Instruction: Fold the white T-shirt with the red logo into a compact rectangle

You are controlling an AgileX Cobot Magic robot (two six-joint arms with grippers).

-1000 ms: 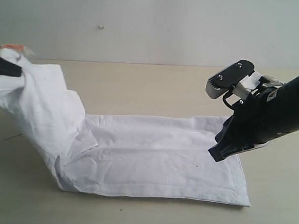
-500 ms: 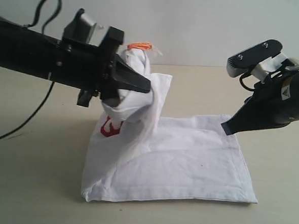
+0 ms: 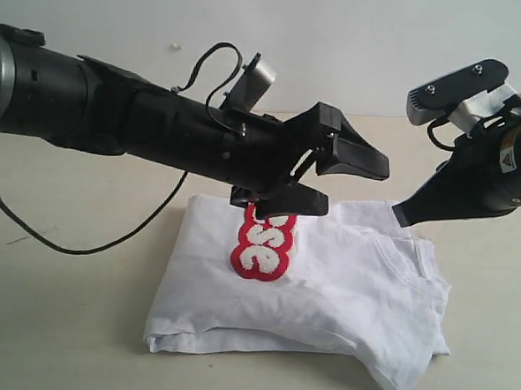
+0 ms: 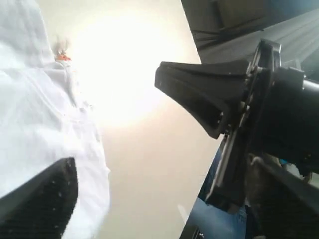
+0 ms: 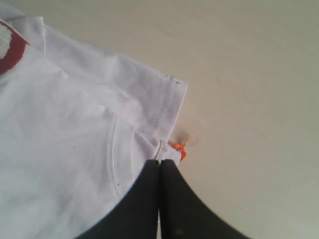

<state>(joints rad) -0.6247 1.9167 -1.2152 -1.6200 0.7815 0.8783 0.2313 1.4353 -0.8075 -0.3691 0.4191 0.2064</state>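
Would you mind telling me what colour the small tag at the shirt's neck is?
Orange; the tag shows best in the right wrist view.

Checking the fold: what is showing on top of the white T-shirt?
The red logo lies face up on the white T-shirt; only its last letters show. The open left gripper hides the rest.

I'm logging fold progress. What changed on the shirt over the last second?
The left gripper carried the collar end of the white T-shirt rightward over its lower half and let go; it is now open, and the red logo faces up. The right gripper stayed shut near the shirt's right edge.
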